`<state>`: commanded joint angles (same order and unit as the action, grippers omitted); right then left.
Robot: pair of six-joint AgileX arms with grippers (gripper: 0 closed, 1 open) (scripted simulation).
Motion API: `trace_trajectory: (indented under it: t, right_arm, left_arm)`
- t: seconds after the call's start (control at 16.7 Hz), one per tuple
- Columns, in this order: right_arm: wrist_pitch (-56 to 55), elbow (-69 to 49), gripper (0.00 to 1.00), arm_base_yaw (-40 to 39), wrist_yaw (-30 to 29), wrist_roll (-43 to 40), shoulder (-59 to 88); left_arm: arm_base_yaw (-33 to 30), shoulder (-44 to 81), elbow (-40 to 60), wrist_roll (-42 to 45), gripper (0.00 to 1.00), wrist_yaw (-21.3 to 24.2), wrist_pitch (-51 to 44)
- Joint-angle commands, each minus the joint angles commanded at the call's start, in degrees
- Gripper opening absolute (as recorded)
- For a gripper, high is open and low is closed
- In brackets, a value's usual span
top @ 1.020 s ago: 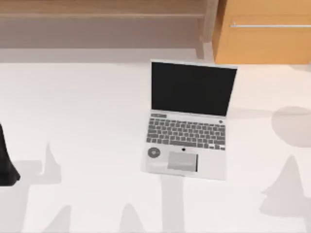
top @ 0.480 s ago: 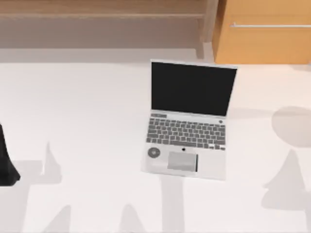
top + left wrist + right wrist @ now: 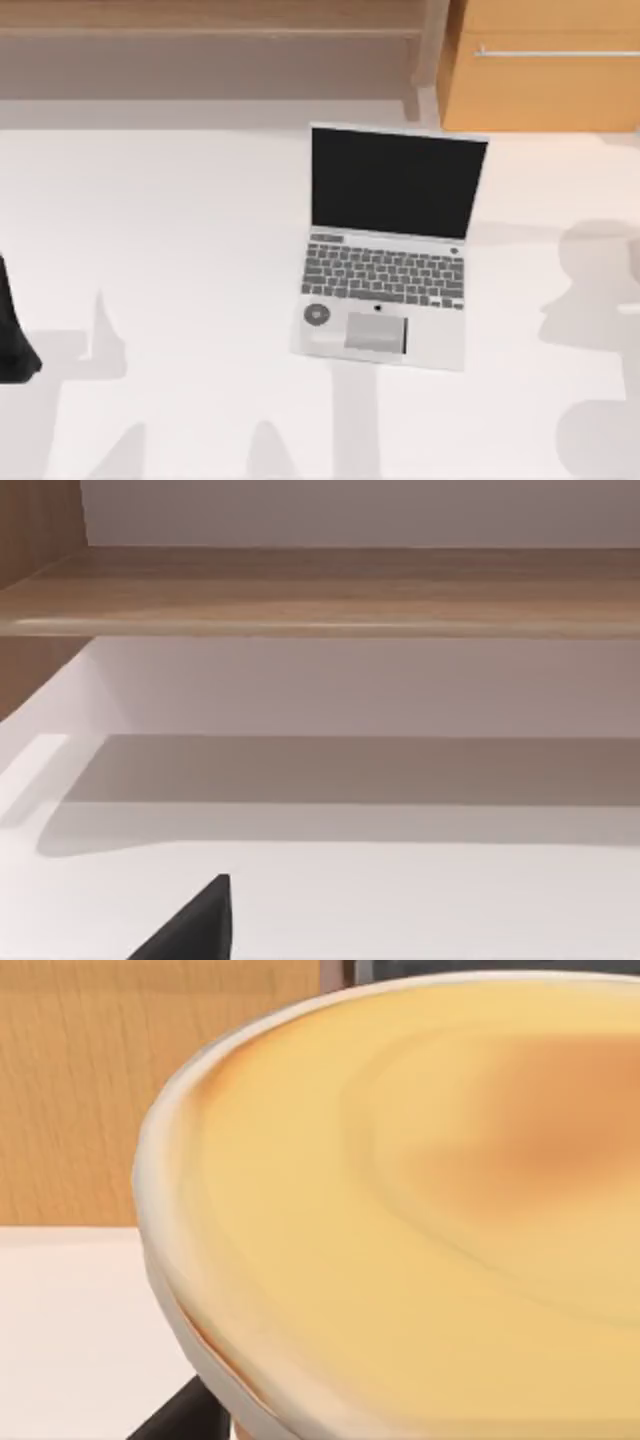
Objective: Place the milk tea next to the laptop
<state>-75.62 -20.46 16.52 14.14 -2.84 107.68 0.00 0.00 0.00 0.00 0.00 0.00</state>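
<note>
Milk tea (image 3: 420,1210) sits very close under the right wrist camera, its creamy yellow-orange top ringed by a pale rim, with a wooden panel (image 3: 120,1090) behind it and a strip of white surface beside it. A dark piece of the right tool (image 3: 185,1418) juts in just below the rim; whether that tool grips the cup or stands wide I cannot tell.

From above, the white desk (image 3: 170,230) is the largest thing, broad and bare to the left of the laptop (image 3: 388,245) and also bare to its right up to the picture's right edge, where a pale sliver of the cup shows beside grey shadows. The laptop stands open slightly right of centre, black screen toward the far edge, keyboard and trackpad toward the near edge, well apart from both side edges. Past the far edge run a wooden shelf (image 3: 200,20) and an orange cabinet (image 3: 545,70).

The left arm (image 3: 12,335) is parked at the desk's left edge. A dark tip of the left tool (image 3: 195,925) shows over empty desk; I cannot tell its opening.
</note>
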Motion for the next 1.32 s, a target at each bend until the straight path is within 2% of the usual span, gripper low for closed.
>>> trace_trajectory:
  t: [0.24, 1.02, 1.32]
  right_arm:
    - [-0.03, -0.28, 1.00, -0.13, -0.13, 0.03, 0.28]
    - [-0.03, -0.28, 0.02, -0.13, -0.13, 0.03, 0.28]
    - [-0.03, -0.28, 0.00, -0.13, -0.13, 0.03, 0.28]
  left_arm:
    - [0.00, 0.00, 0.00, 0.00, 1.00, 0.00, 0.00]
    - [0.00, 0.00, 0.00, 0.00, 1.00, 0.00, 0.00]
    - [0.00, 0.00, 0.00, 0.00, 1.00, 0.00, 0.00]
